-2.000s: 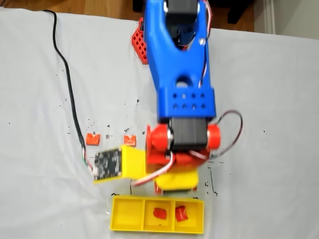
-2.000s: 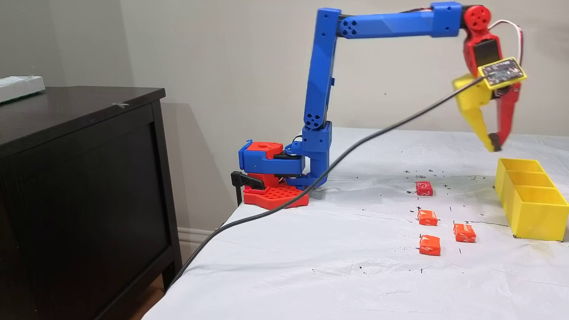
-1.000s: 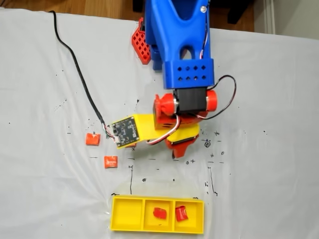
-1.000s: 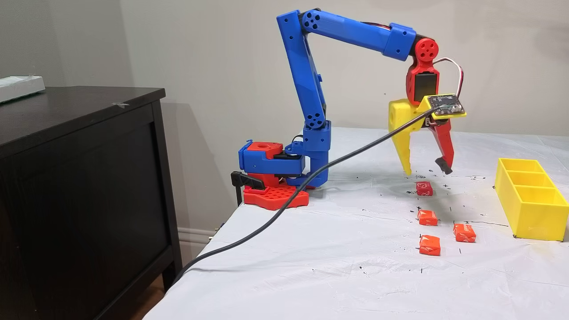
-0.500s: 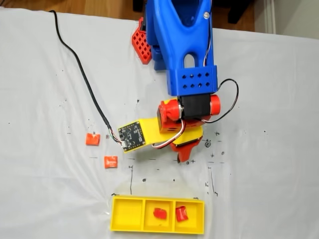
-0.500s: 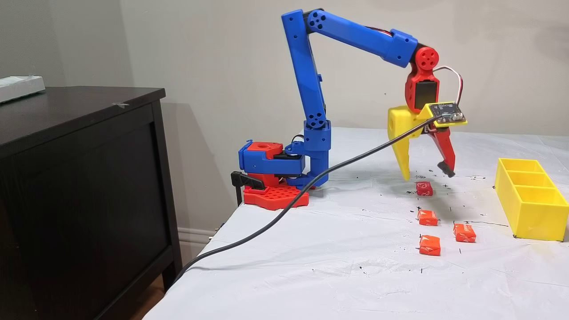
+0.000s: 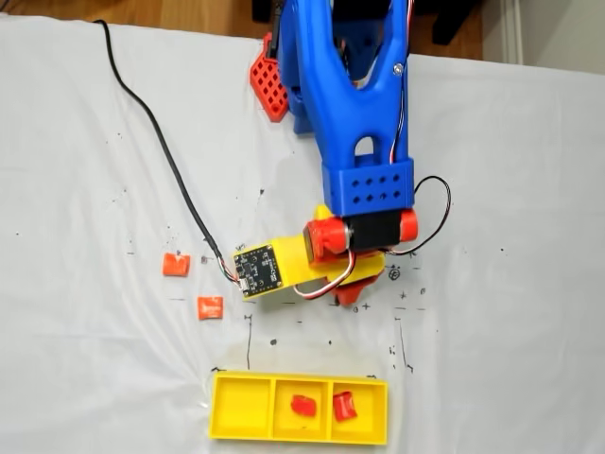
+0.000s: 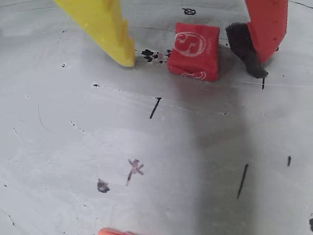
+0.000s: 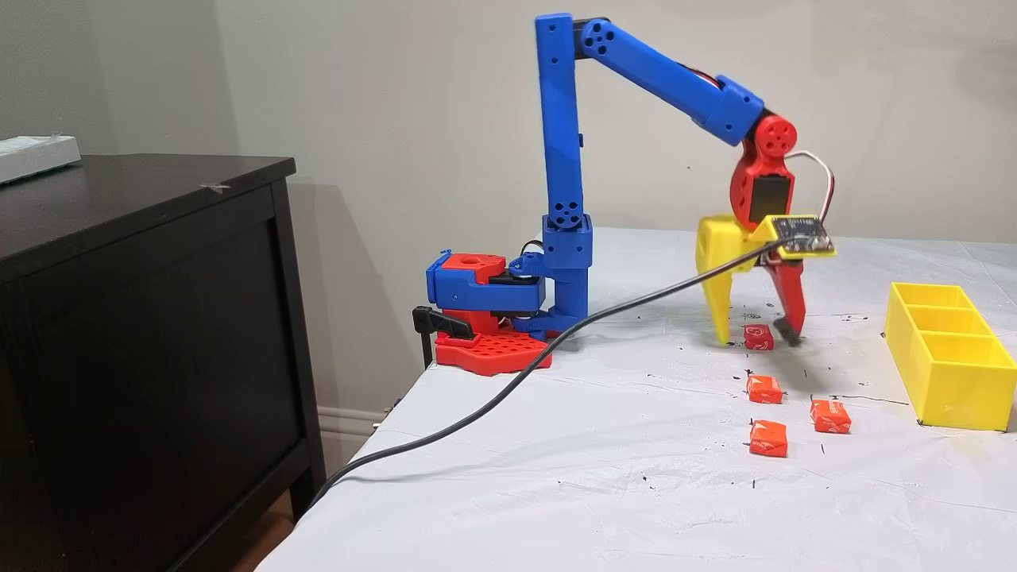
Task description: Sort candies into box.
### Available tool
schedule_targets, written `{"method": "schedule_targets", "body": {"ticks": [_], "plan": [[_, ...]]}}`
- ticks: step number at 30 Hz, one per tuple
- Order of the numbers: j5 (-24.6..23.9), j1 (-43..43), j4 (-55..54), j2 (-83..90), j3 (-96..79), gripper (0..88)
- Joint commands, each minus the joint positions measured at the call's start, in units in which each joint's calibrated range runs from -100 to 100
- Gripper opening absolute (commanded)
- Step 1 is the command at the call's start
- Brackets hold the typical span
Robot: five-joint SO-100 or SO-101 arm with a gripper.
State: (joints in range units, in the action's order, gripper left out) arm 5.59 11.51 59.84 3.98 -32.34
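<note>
The end effector (image 9: pixel 759 340) is seen lowered right down to the white-covered worktop (image 9: pixel 636 477), spread wide with nothing gripped yet. A red candy (image 8: pixel 194 50) with white print is straddled by it: in the wrist view the yellow finger (image 8: pixel 105 27) is set a little apart on the candy's left, and the red finger's dark pad (image 8: pixel 244 49) is just beside its right edge, though actual contact can't be made out. In a fixed view from the side, the same candy (image 9: pixel 759 337) is found between the 2 fingertips, flat on the worktop.

3 more orange candies are spotted nearer the camera in that side view: 1 (image 9: pixel 764 388) just below the end effector, 1 (image 9: pixel 768 438) further forward, and 1 (image 9: pixel 830 415) off to the right. The yellow box (image 9: pixel 949 373) is parked well apart on the right. In a fixed view from above, 2 red candies are seen in the box (image 7: pixel 242 430), 1 (image 7: pixel 302 406) in the middle compartment and 1 (image 7: pixel 344 406) in the right compartment, while the left compartment is bare.
</note>
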Motion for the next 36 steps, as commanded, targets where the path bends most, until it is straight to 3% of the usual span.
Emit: {"method": "schedule_targets", "body": {"ticks": [1, 5, 10, 13, 27, 36], "plan": [[-0.2, 0.6, -0.4, -0.4, 4.1, 28.5], [-0.3, 0.7, -1.0, -1.3, 4.3, 27.6], [-0.4, 0.8, -1.4, -2.4, 4.3, 4.6], [-0.6, 0.7, -1.2, -1.3, 4.3, 0.2], [0.5, -3.3, 5.8, 16.0, 8.3, 0.2], [0.8, -12.2, 6.6, 15.6, 22.4, 0.2]]}}
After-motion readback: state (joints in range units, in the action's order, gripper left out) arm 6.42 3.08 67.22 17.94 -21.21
